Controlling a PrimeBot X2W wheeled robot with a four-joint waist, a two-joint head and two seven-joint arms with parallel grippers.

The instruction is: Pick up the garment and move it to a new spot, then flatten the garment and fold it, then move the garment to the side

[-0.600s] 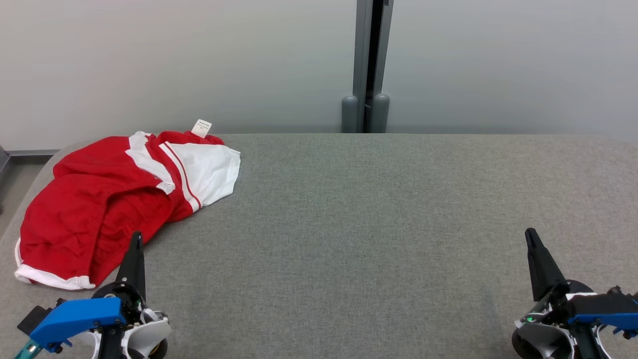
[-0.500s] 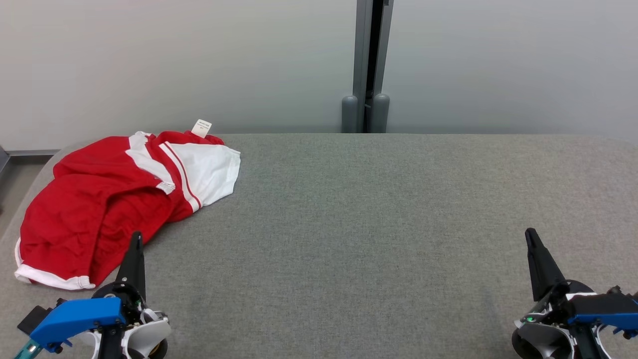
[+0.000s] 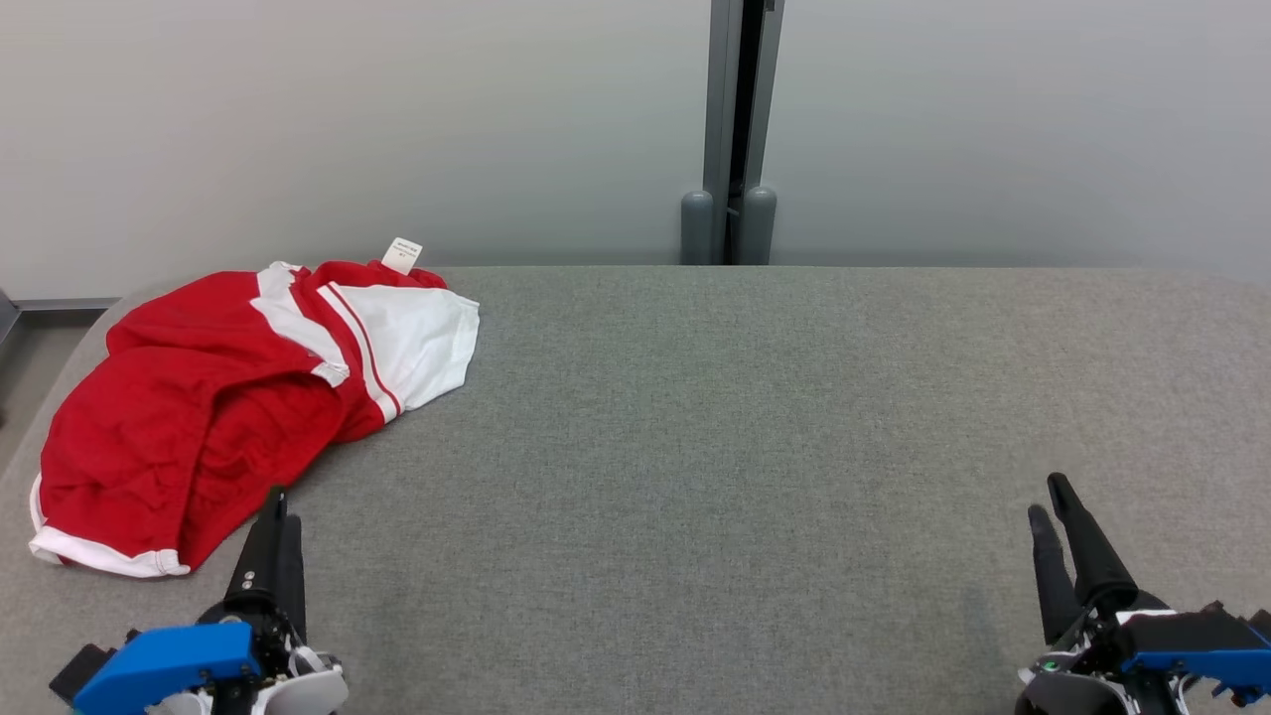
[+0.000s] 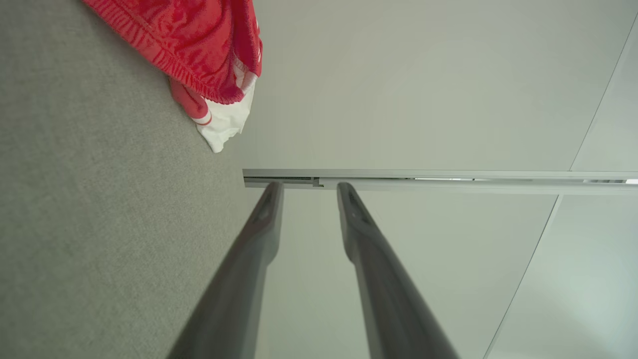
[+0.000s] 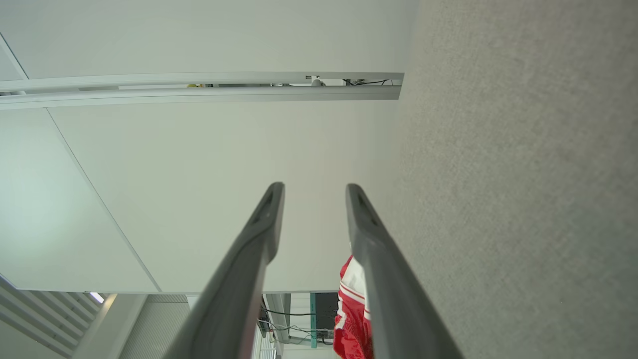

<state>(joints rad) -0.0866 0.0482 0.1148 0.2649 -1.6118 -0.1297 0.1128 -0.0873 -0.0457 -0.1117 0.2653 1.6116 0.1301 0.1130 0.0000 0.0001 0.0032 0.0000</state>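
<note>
Left gripper (image 3: 282,508) and right gripper (image 3: 1049,497) drawn back toward near edge since earlier; fingers slightly apart, empty; red-and-white garment (image 3: 199,417) crumpled, unmoved, on far-left corner of grey table (image 3: 715,447).

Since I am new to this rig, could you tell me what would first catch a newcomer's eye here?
The crumpled red and white garment lies at the far left of the grey fabric surface, a white tag standing up at its back edge. The left gripper and right gripper, both open and empty, sit at its near corners.
</note>
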